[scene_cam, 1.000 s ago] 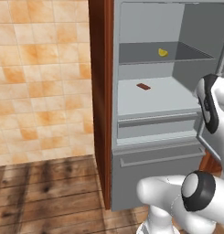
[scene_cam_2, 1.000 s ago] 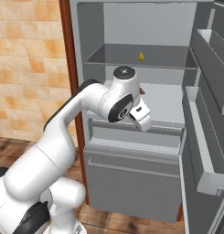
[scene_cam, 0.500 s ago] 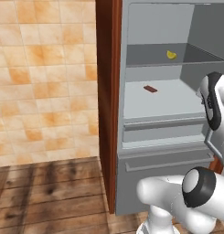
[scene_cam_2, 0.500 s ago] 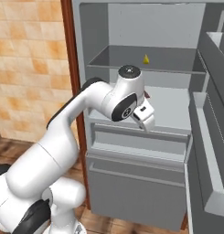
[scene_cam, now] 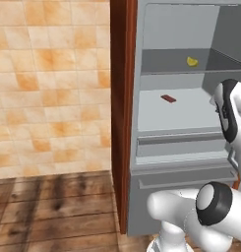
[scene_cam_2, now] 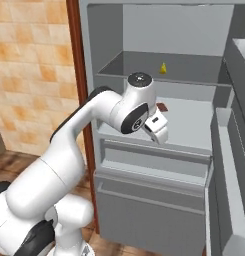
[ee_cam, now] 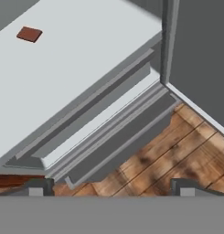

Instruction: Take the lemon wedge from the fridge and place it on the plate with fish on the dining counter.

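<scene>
Fridge [scene_cam_2: 159, 210] is standing open, pale grey shelves and drawers showing inside, its door swung out at the right edge of the right base view. Lemon wedge [scene_cam: 192, 61] is sitting on the upper shelf toward the front, also visible at [scene_cam_2: 163, 68]. A small flat brown piece [scene_cam: 168, 98] is lying on the shelf below, well apart from the wedge; it is showing in the hand view too [ee_cam: 29, 34]. Arm is reaching in front of the fridge with the pincer [scene_cam_2: 161, 134] hanging at the lower shelf's front edge, pointing down and out. In the hand view the two tips are sitting wide apart at the bottom corners with nothing between them, so the pincer [ee_cam: 111, 188] is open and empty, looking down over the drawer fronts and the floor. Room: orange-tan tile wall [scene_cam: 48, 83] left of the fridge, a reddish wood panel [scene_cam: 123, 98] against the fridge side, dark wood plank floor [scene_cam: 53, 206] below.
</scene>
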